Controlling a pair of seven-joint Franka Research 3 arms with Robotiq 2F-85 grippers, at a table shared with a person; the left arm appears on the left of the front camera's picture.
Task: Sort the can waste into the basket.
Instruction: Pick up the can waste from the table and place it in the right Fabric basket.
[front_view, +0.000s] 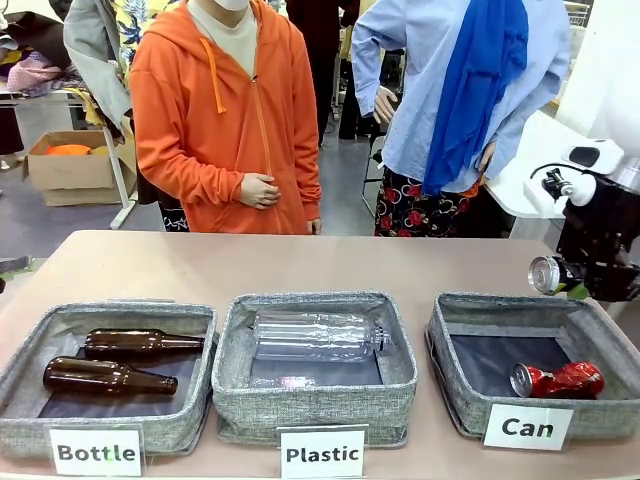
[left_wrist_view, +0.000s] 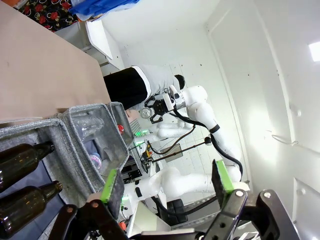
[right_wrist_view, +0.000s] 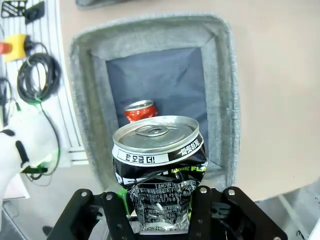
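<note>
From my feed: two brown glass bottles (front_view: 120, 360) lie in the "Bottle" bin (front_view: 30, 385), a clear plastic bottle (front_view: 315, 335) lies in the "Plastic" bin (front_view: 300, 405), and a person in an orange hoodie (front_view: 225, 120) stands behind the worktop (front_view: 330, 262).

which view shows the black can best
The right wrist view: the black-and-silver can sits large and centred, clamped in the right gripper above the Can basket. The front view shows just its silver end; the left wrist view, a distant speck.

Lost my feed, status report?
Right gripper shut on black can, above Can basket. Red can already inside. Left gripper open. Nothing blocking.
</note>
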